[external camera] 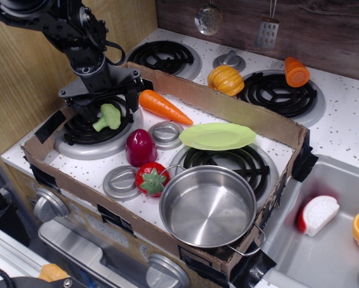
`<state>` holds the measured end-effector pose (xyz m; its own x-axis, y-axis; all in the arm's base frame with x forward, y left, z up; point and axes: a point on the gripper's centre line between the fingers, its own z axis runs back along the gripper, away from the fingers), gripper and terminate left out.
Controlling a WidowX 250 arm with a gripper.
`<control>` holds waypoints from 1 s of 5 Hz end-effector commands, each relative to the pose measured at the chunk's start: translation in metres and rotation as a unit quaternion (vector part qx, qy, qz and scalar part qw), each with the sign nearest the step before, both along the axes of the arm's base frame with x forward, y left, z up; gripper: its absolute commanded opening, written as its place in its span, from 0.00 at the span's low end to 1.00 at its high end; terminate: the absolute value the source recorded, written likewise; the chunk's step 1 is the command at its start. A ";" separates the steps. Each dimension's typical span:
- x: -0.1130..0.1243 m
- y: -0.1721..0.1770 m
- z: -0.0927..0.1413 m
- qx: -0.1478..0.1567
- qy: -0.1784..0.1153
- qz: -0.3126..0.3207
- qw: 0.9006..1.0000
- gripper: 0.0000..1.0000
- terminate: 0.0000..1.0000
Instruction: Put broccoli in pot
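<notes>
The broccoli (109, 116), a small light-green floret, is at the front left burner (77, 144), its stalk pointing down-left. My black gripper (106, 108) comes down onto it from above, with a finger on each side of the head. The jaws look closed on the floret, which is tipped up slightly off the coil. The shiny steel pot (208, 205) stands empty at the front right corner of the cardboard tray, well to the right of the gripper.
Inside the cardboard wall (239, 108) lie an orange carrot (162, 106), a lime-green plate (217, 136), a dark red vegetable (141, 147), a tomato (151, 178) and grey burner caps (166, 133). A pumpkin (225, 80) sits behind. The sink (323, 240) is at right.
</notes>
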<state>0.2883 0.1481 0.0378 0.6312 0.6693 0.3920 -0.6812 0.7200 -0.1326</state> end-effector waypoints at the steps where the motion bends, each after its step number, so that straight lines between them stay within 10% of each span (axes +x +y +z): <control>1: 0.013 0.003 0.023 0.035 -0.011 -0.020 0.999 0.00 0.00; 5: 0.031 -0.030 0.102 0.094 0.013 -0.040 0.995 0.00 0.00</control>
<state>0.3163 0.1145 0.1183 0.7053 0.5505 0.4467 -0.6284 0.7771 0.0343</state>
